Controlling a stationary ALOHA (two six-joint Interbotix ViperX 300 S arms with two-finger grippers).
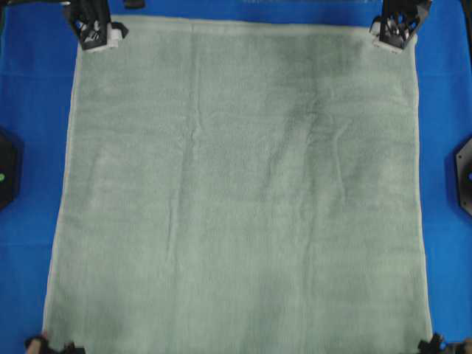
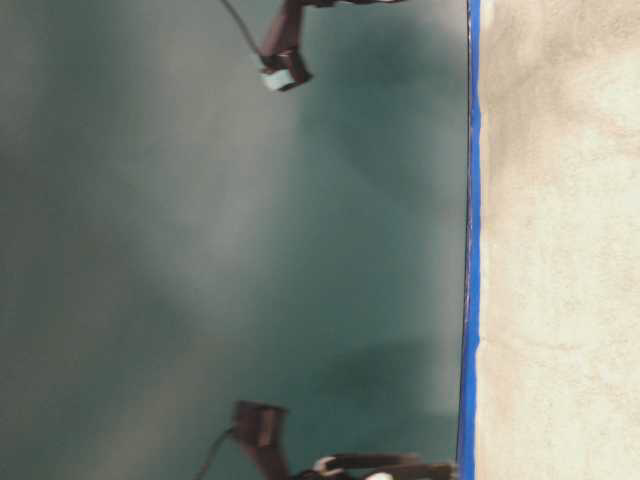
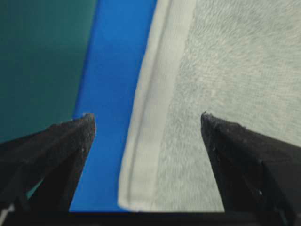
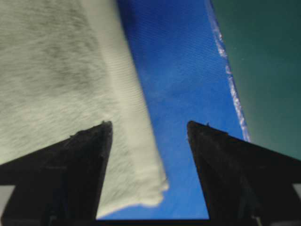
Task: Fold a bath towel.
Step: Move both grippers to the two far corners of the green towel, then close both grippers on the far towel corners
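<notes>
Here, the bath towel [image 1: 243, 192] lies spread flat and unfolded over the blue table cover [image 1: 29, 88], filling most of the overhead view, with a few faint creases running down its pile and its hemmed border band [image 3: 150, 117] tracing the edges. The left gripper [image 1: 96, 31] sits at the towel's far corner on the left of the overhead view, the right gripper [image 1: 398, 29] at the far corner on the right. From the left wrist camera, the left gripper [image 3: 148, 122] has its fingers [image 3: 56, 150] spread wide, straddling the towel's corner and hem, with blue cover showing beside it. From the right wrist camera, the right gripper [image 4: 149, 129] is likewise spread apart, its fingers [image 4: 75, 160] framing the towel's corner [image 4: 146, 188]; neither pair is pinching the cloth. The table-level view shows the two arms against a dark green backdrop [image 2: 150, 250].
</notes>
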